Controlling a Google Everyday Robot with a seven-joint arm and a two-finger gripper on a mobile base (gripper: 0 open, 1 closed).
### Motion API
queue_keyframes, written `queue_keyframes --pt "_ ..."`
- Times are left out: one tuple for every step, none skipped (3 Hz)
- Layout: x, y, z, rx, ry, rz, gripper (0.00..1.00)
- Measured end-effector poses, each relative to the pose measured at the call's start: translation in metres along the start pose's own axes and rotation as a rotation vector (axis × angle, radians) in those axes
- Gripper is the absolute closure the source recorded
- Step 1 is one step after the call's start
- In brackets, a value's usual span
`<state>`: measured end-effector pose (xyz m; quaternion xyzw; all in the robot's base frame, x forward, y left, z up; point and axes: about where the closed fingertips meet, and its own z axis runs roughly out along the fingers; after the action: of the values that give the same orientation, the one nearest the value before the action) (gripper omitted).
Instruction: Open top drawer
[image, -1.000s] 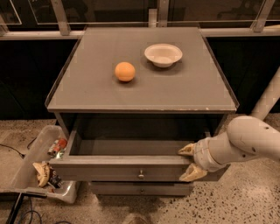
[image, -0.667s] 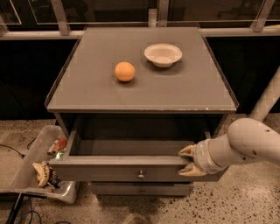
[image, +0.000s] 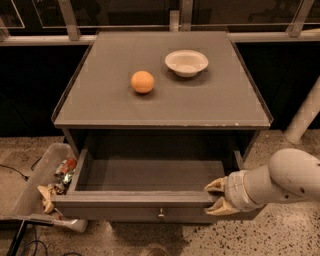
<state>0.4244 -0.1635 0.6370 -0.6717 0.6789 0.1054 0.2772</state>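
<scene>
1. Projecting nearest the camera is the front panel of the top drawer (image: 150, 175), which stands pulled well out of the grey cabinet. Its small round knob (image: 161, 215) sits at the centre of the front face, untouched.
2. The gripper (image: 214, 198) is at the right end of that front panel, reaching in from the right on a thick white arm (image: 285, 180). Its tan fingers (image: 216, 185) are set a narrow way apart and straddle the panel's top edge, one over the rim on the inner side and one against the outer face, holding the panel between them.
3. Speckled floor (image: 290, 235) lies open to the right of the arm and below it.
4. The drawer's box shows a bare grey floor with its side walls exposed. The right rear corner runs back under the cabinet's overhanging lip.
5. To the left, a pale bin (image: 30, 190) of mixed litter stands on the floor, with its near corner just beside the drawer's left front corner. Whether they touch cannot be told.
6. The cabinet top (image: 100, 100) has a thin raised rim along its sides. An orange (image: 142, 82) rests left of centre and a white bowl (image: 186, 62) upright farther back to the right. The two are apart and both well clear of the front edge.
7. A white post (image: 306, 112) leans at the far right, apart from the cabinet.
</scene>
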Motion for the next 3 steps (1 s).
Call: queue_keyframes --pt "0.0043 0.0166 -0.0039 0.013 -0.002 0.020 1.00" --pt "0.0024 0.0170 -0.0046 0.016 -0.002 0.019 1.00" --pt "0.0024 0.0170 -0.0046 0.016 -0.002 0.019 0.82"
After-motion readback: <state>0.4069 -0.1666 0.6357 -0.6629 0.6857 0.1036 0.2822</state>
